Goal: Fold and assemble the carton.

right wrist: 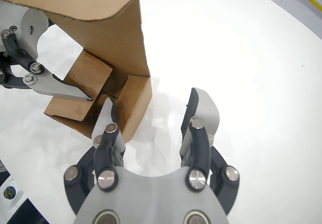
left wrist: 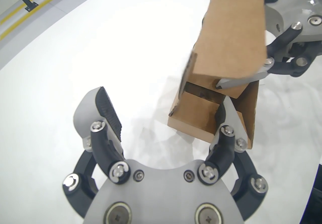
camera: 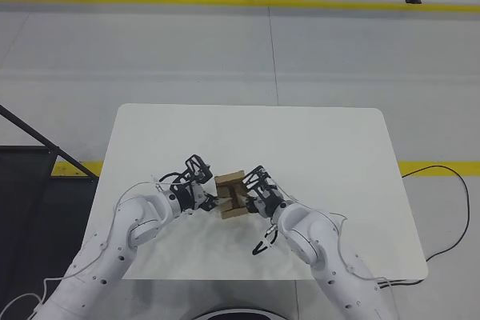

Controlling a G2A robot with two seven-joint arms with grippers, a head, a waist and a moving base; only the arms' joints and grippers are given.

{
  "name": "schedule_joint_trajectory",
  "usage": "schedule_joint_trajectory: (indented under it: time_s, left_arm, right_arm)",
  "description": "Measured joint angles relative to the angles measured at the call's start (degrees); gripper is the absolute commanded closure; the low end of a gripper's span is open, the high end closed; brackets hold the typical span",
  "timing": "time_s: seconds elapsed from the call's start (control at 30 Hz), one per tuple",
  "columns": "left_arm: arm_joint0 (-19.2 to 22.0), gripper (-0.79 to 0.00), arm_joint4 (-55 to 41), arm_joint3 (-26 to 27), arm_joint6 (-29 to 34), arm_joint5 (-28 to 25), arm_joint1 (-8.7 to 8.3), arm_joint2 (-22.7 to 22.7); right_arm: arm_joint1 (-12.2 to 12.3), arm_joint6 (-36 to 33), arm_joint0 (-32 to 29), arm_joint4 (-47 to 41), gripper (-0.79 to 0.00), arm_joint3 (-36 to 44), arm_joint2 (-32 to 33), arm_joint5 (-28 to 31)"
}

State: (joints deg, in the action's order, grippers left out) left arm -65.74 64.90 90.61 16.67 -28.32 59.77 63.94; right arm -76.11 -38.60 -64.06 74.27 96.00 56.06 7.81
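Your carton [camera: 229, 177] stands on the white table [camera: 320, 136], about midway both front to back and across, right between the two arms. Its mouth is open, and one tall lid flap [left wrist: 234, 21] rises from the far wall and bows over the opening. Two short inner flaps [right wrist: 85, 76] are turned down inside (one on each side, with a dark gap between them).

You have the left gripper [left wrist: 163, 96] spread wide. One of its fingers [left wrist: 227, 114] reaches into the mouth against a side wall, and the other hangs over bare table just beside the box. The right gripper [right wrist: 151, 98] is spread the same way from the opposite side, with one finger [right wrist: 108, 109] dipped into the gap and its mate outside over the tabletop. Neither pincer is clamped on the cardboard.
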Motion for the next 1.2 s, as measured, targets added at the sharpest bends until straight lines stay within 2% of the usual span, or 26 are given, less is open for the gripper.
schedule_joint_trajectory:
  time_s: [0.07, 0.27, 0.33, 0.43, 0.47, 0.6, 0.8, 0.97, 1.2]
  left_arm:
    - [-0.06, -0.785, 0.06, 0.06, -0.31, -0.14, 0.04, 0.06]
    - [-0.22, -0.785, 0.38, 0.05, -0.78, -0.4, 0.13, 0.28]
    - [-0.27, -0.785, 0.49, 0.11, -0.95, -0.39, 0.16, 0.37]
    - [-0.51, -0.785, 0.59, 0.39, -1.91, -0.03, 0.19, 0.8]
    - [-0.66, -0.785, 0.58, 0.49, -2.31, 0.15, 0.19, 1.01]
    - [-1.46, -0.785, 0.24, 1.12, -3.87, -0.13, 0.05, 2.32]
    - [-3.09, -0.785, 0.21, 2.22, -7.83, -1.0, -0.37, 5.42]
    - [-2.31, -0.785, -2.5, 0.1, -9.95, -4.1, -0.45, 6.98]
    - [-0.43, -0.785, -2.8, -2.74, -11.84, -5.89, -0.05, 5.97]
  right_arm:
    - [-0.03, -0.09, 0.0, 0.12, -0.348, 0.03, -0.01, 0.04]
    - [-0.11, -0.43, -0.14, 0.34, -0.406, 0.24, 0.06, 0.16]
    - [-0.12, -0.57, -0.25, 0.39, -0.505, 0.45, 0.13, 0.21]
    - [-0.14, -0.77, -0.46, 0.5, -0.757, 0.89, 0.2, 0.19]
    - [-0.14, -0.78, -0.55, 0.63, -0.785, 1.07, 0.23, 0.08]
    - [-0.14, -0.34, -1.5, 1.8, -0.785, 2.37, 0.28, -1.04]
    - [0.03, 4.0, -3.69, 2.23, -0.785, 5.08, 1.7, -2.17]
    - [0.22, 9.44, -3.87, 0.42, -0.785, 4.68, 3.8, 0.32]
    - [-0.15, 13.97, 0.43, -3.04, -0.785, -2.07, 4.03, 5.52]
